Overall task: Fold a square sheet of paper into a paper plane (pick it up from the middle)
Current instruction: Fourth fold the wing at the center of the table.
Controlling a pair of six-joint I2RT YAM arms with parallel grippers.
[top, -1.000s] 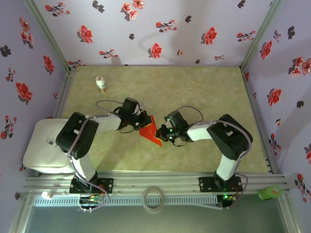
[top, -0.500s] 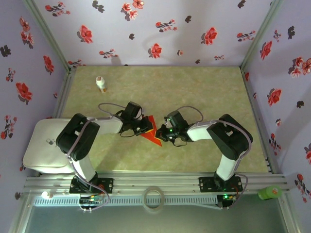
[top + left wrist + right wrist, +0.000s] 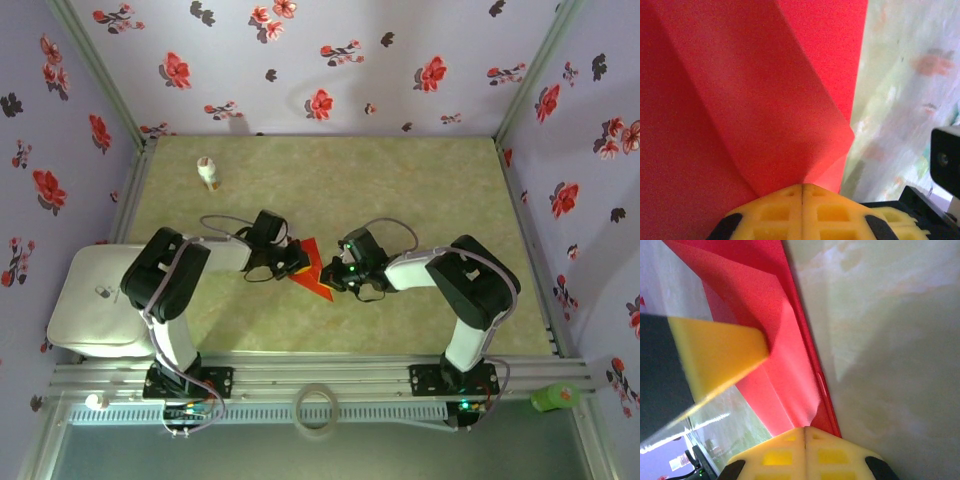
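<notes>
Position of the work piece: the red paper (image 3: 313,270) lies near the middle of the table (image 3: 420,190), slightly toward the near edge, directly between the two arms. From above it shows as a creased, pointed shape, its tip toward the near edge.

Left pincer (image 3: 297,263): it meets the paper's left edge. In the left wrist view its yellow pads (image 3: 775,212) are pressed together with only a hairline seam between them, and a folded flap of the paper runs down into that seam. Finding: fully closed, pinching the paper. The rest of the sheet spreads up and away from the tips and covers the left and centre of that view.

Right pincer (image 3: 334,276): it meets the paper's right side, opposite the left one. In the right wrist view its pads (image 3: 777,457) are likewise closed tight, with the paper's lower corner drawn in at the seam. Finding: fully closed, pinching the paper. One yellow finger (image 3: 715,352) of the left pincer lies against the upper fold in that view.

Other items: a small white bottle (image 3: 208,173) stands well apart near the far left corner.
</notes>
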